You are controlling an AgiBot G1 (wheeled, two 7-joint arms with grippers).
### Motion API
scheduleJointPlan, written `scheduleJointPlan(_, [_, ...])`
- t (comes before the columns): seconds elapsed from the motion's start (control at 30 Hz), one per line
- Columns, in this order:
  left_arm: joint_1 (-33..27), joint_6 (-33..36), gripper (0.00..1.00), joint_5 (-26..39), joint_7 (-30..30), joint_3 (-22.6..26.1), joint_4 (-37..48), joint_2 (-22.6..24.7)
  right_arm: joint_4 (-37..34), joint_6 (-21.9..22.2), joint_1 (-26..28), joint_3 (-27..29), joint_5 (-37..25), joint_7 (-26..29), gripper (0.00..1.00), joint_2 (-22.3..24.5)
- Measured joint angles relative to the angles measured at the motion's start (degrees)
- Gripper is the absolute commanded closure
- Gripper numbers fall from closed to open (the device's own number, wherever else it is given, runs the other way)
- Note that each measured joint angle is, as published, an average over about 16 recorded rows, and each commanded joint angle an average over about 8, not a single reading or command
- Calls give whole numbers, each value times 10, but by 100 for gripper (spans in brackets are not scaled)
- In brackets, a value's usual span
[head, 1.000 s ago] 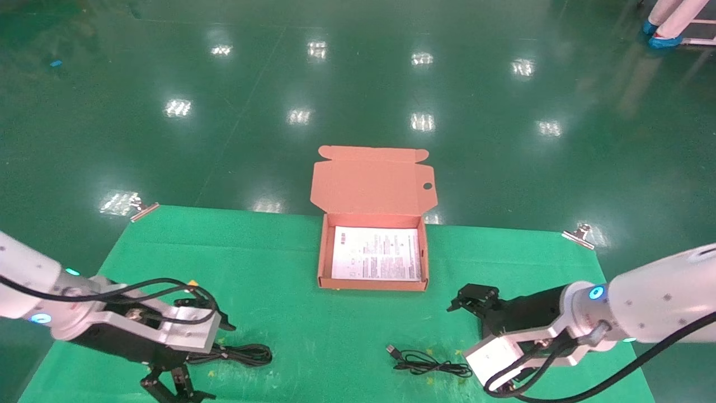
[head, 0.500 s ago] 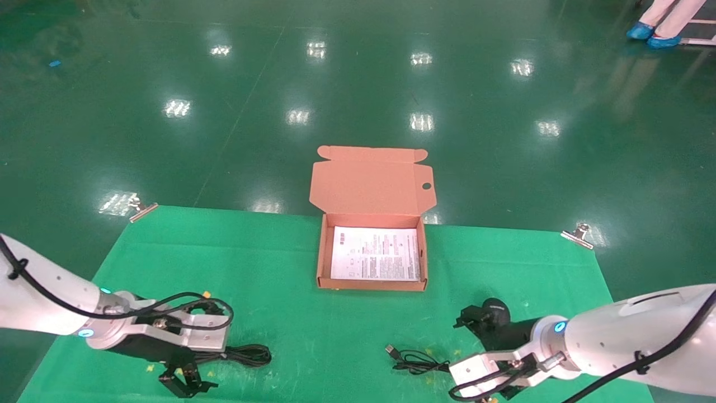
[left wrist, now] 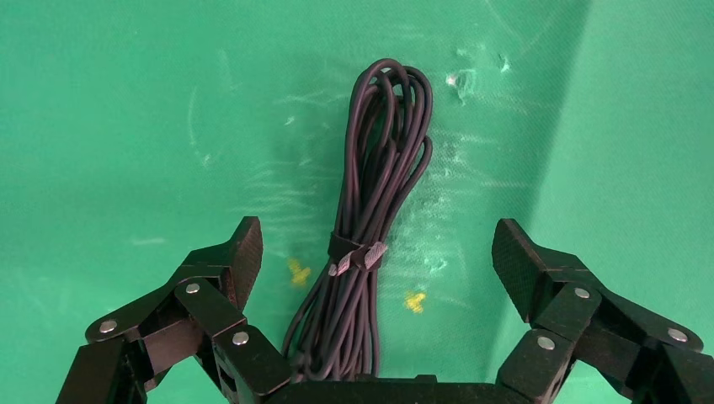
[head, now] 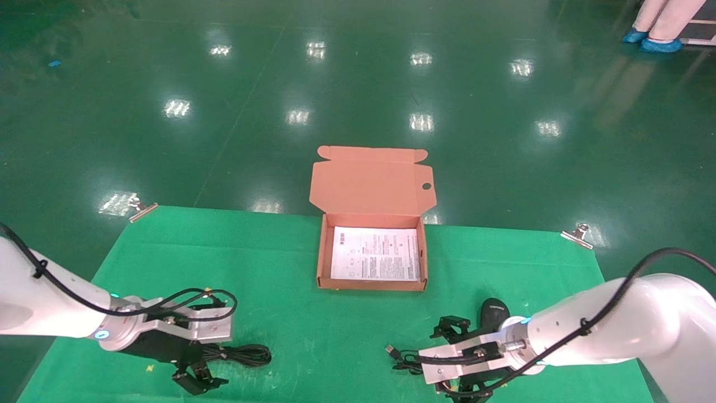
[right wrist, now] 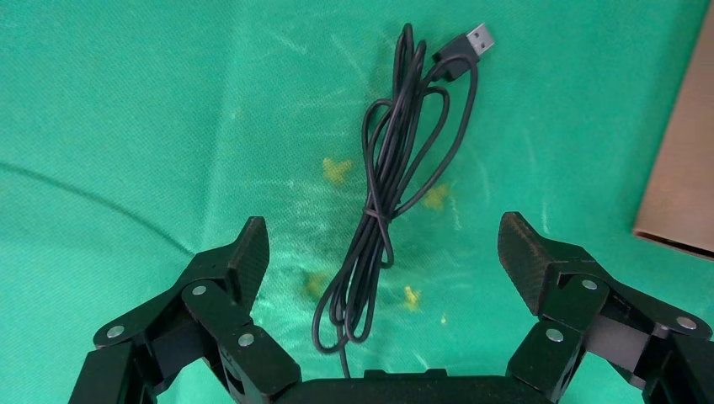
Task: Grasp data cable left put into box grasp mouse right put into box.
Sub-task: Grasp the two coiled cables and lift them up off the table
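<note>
Both my grippers, left gripper (left wrist: 375, 252) and right gripper (right wrist: 383, 248), hang with jaws spread; the black bundled data cable (left wrist: 370, 227) lies lengthwise between the left jaws, nearer than the orange-tan cardboard box (head: 372, 282).

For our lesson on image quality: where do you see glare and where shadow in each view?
Head view: bright lamp reflections glare on the glossy floor. Left wrist view: a shadow edge darkens the cloth beside the data cable under the left tool. Right wrist view: evenly lit, faint shadow around the mouse's cord.

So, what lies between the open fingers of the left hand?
In the left wrist view, the data cable lies between the left hand's fingers, untouched.
</note>
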Motion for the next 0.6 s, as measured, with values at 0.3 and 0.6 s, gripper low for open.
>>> scheduleJointPlan(0.3, [-9,-23,100,-4,40,-3,86,29,-83,27,13,-4,-5,-29,100,-31])
scheduleJointPlan(0.6, [-11,-27,100,-3,47,-3,98,33,-94,33,14,-5,-6,-33,100,-34])
